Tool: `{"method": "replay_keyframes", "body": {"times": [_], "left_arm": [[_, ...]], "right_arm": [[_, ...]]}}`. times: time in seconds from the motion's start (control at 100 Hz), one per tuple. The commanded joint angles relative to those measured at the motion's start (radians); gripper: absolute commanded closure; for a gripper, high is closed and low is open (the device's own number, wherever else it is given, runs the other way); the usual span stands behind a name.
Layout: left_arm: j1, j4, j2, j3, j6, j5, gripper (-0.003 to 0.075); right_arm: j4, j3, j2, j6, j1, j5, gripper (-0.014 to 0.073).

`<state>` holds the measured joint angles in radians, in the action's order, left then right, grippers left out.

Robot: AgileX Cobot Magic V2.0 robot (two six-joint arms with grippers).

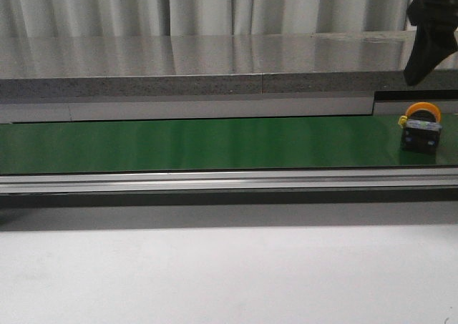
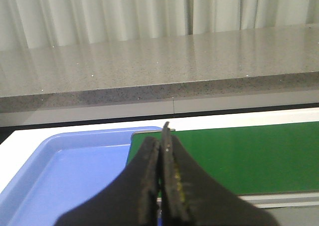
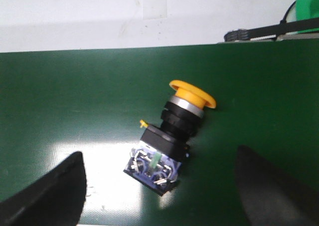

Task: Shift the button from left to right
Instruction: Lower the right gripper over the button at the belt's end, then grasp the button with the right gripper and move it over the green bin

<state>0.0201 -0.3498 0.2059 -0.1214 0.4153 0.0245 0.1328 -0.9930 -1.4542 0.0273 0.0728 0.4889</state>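
1. Here, in the front view, a long green conveyor belt point(image 1: 215, 144) ran across the scene behind a pale metal rail point(image 1: 215, 181), with a grey speckled stone counter point(image 1: 186, 66) and white curtains point(image 1: 200, 8) beyond it. The button point(image 1: 420, 127) lay on the belt at its far right end, its yellow-orange head toward the back and its dark body toward the camera. The right gripper point(image 1: 429, 34), a black shape, hung in the upper right corner above the button and apart from it; this view did not show how its fingers stood.

2. In the left wrist view, the left gripper point(image 2: 162, 186) was clenched, its two black fingers pressed together with nothing between them. Beneath it lay a blue tray point(image 2: 65, 171) just beside the left end of the green belt point(image 2: 239, 156). The button was not visible here.

3. In the right wrist view, the right gripper point(image 3: 159, 186) was released, its two black fingertips point(image 3: 55, 191) spread wide apart. The button point(image 3: 169, 136) lay tilted on its side on the green belt point(image 3: 75, 96), between the fingertips and touching neither. Its yellow head pointed away from the gripper, and its pale contact block with metal terminals faced the fingers.
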Motion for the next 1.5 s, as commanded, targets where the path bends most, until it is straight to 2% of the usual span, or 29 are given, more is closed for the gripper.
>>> {"method": "replay_keyframes", "body": {"times": [0.0, 0.21, 0.29, 0.52, 0.65, 0.9, 1.22, 1.49], "left_arm": [[-0.007, -0.010, 0.012, -0.028, -0.001, -0.079, 0.0741], [-0.007, -0.010, 0.012, -0.028, -0.001, -0.079, 0.0741], [-0.007, -0.010, 0.012, -0.028, -0.001, -0.079, 0.0741], [-0.007, -0.010, 0.012, -0.028, -0.001, -0.079, 0.0741], [-0.007, -0.010, 0.012, -0.028, -0.001, -0.079, 0.0741], [-0.007, -0.010, 0.012, -0.028, -0.001, -0.079, 0.0741], [-0.007, -0.010, 0.012, -0.028, -0.001, -0.079, 0.0741], [-0.007, -0.010, 0.012, -0.028, -0.001, -0.079, 0.0741]], "right_arm": [[0.005, -0.039, -0.006, -0.003, -0.003, -0.059, -0.0008], [-0.006, -0.040, -0.085, -0.003, -0.022, -0.060, -0.0008], [-0.009, -0.040, -0.107, -0.003, -0.041, -0.060, 0.0025], [-0.011, -0.040, -0.117, -0.003, -0.102, -0.057, 0.0309], [-0.020, -0.040, -0.117, -0.003, -0.104, -0.050, 0.0403], [-0.020, -0.072, -0.115, -0.004, -0.104, 0.028, 0.0410], [-0.028, -0.282, -0.115, -0.119, -0.105, 0.225, 0.0410], [-0.034, -0.363, -0.115, -0.178, -0.216, 0.221, 0.0410]]}}
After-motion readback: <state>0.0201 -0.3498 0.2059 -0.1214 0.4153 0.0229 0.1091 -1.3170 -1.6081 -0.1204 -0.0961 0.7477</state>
